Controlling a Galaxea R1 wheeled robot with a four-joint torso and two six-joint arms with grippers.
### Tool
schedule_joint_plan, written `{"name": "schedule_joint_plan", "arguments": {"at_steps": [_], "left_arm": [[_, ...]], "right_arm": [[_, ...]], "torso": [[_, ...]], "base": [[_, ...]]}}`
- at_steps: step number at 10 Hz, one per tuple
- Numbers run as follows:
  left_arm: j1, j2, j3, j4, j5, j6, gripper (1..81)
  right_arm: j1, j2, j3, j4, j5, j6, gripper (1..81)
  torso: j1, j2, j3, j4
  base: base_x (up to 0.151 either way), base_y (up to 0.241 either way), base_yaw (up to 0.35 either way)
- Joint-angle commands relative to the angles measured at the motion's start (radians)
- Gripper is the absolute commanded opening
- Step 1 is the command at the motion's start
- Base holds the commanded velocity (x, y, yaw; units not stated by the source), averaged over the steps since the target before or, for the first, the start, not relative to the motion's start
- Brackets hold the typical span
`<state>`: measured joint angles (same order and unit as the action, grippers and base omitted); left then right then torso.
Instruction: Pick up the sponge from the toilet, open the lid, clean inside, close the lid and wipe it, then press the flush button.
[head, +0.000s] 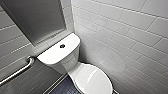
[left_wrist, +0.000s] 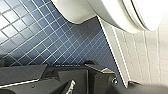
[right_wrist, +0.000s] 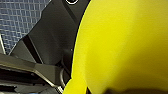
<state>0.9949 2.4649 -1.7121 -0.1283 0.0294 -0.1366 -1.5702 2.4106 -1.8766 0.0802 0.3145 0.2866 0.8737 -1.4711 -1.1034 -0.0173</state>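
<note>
**Sponge gripped, lid down**

The right pincer (right_wrist: 83, 87) is closed on the yellow sponge (right_wrist: 120, 45). The sponge bulges close against the wrist camera and is held up off the blue tiled floor (right_wrist: 20, 20), ready for cleaning. The toilet (head: 75, 72) stands in the corner with its lid (head: 93, 80) shut on the near side, so the bowl's inside cannot be reached yet. The left pincer (left_wrist: 82, 80) hangs low beside the bowl; I cannot tell how far open it is.
</note>
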Motion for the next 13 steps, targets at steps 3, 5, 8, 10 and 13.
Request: {"name": "schedule_joint_plan", "arguments": {"at_steps": [3,5,8,10,13], "left_arm": [[-0.084,-0.033,0.077,-0.047,0.083,-0.028,81.1],[-0.098,-0.029,0.081,-0.045,0.083,-0.028,81.1],[-0.126,0.003,0.077,-0.033,0.063,-0.026,81.1],[-0.178,0.039,0.062,-0.047,0.053,-0.029,81.1],[-0.216,0.129,-0.044,-0.067,0.053,-0.164,81.1]], "right_arm": [[-0.025,-0.043,0.039,-0.022,-0.075,-0.006,1.0],[-0.029,-0.048,0.044,-0.033,-0.074,-0.006,1.0],[-0.032,-0.049,0.059,-0.033,-0.077,-0.006,1.0],[-0.055,-0.043,0.059,-0.034,-0.077,-0.007,1.0],[-0.081,-0.017,0.041,-0.042,-0.074,-0.006,1.0]], "torso": [[0.064,-0.100,0.000,0.000],[0.069,-0.109,0.000,0.000],[0.036,-0.065,0.000,0.000],[0.042,-0.072,0.000,0.000],[0.042,-0.073,0.000,0.000]], "base": [[0.000,0.000,0.000],[0.000,0.000,0.000],[0.000,0.000,0.000],[0.000,0.000,0.000],[0.000,0.000,0.000]]}}
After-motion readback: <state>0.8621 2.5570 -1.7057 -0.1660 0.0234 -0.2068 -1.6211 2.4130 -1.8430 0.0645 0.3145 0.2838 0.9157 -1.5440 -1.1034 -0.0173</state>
